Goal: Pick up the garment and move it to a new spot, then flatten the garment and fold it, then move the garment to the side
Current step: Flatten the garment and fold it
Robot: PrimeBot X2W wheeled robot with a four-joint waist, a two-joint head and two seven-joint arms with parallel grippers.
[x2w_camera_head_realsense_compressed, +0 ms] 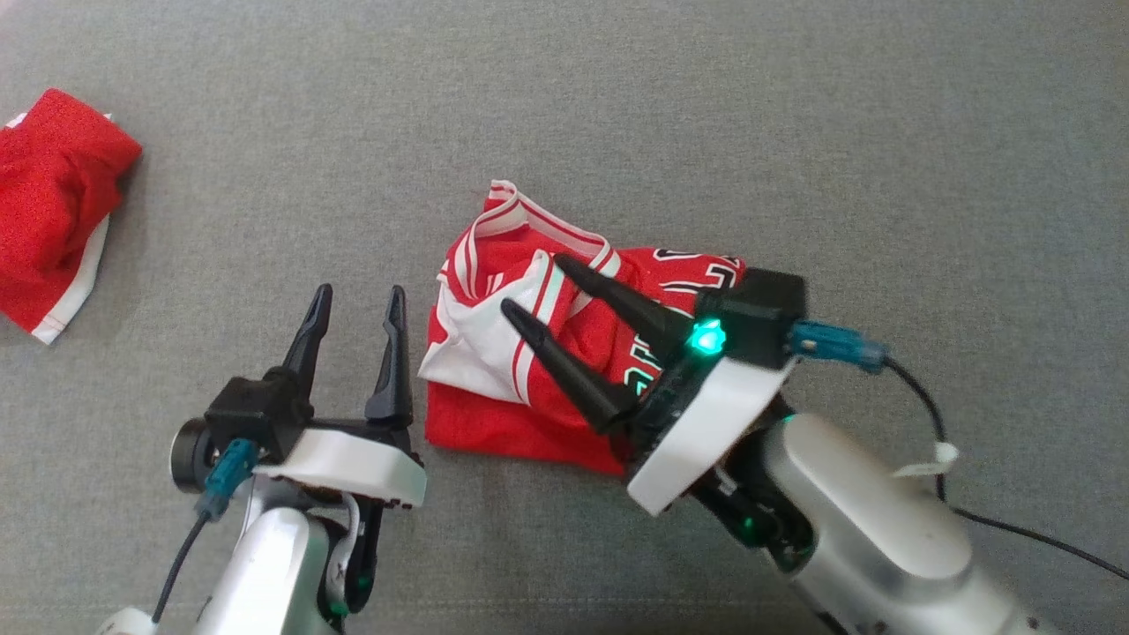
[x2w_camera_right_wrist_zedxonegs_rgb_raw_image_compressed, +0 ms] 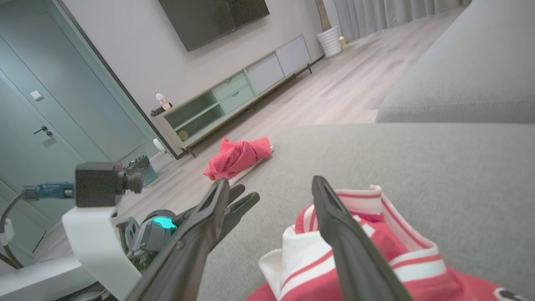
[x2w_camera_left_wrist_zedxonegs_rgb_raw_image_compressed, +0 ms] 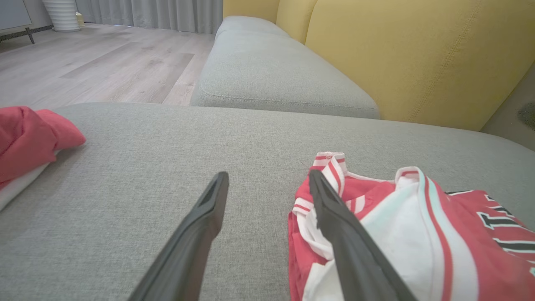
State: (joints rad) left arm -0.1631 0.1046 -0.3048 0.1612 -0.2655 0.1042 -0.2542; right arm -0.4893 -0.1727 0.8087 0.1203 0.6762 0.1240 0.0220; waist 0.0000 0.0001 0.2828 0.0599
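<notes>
Head view, looking down on the grey sofa cushion (x2w_camera_head_realsense_compressed: 794, 132): the garment (x2w_camera_head_realsense_compressed: 476, 353), a red jersey with white trim and striped edging, lies in a rumpled heap near the middle of the seat, partly doubled over so that a white panel faces up. The right end effector (x2w_camera_head_realsense_compressed: 534, 282) is over it with its two dark fingers spread wide and nothing between them; both fingertips lie across the white and red folds (whether they actually touch the cloth, I cannot tell). A green light glows at its wrist. The left end effector (x2w_camera_head_realsense_compressed: 361, 291) sits just beside the jersey's left edge, also spread wide and empty, its fingers over bare cushion. A second red garment (x2w_camera_head_realsense_compressed: 53, 203) with a white hem lies bunched well apart, at the far left of the seat. From the left wrist view, a yellow backrest (x2w_camera_left_wrist_zedxonegs_rgb_raw_image_compressed: 397, 54) rises behind the cushions, with a pale wood floor (x2w_camera_left_wrist_zedxonegs_rgb_raw_image_compressed: 104, 62) beyond.
</notes>
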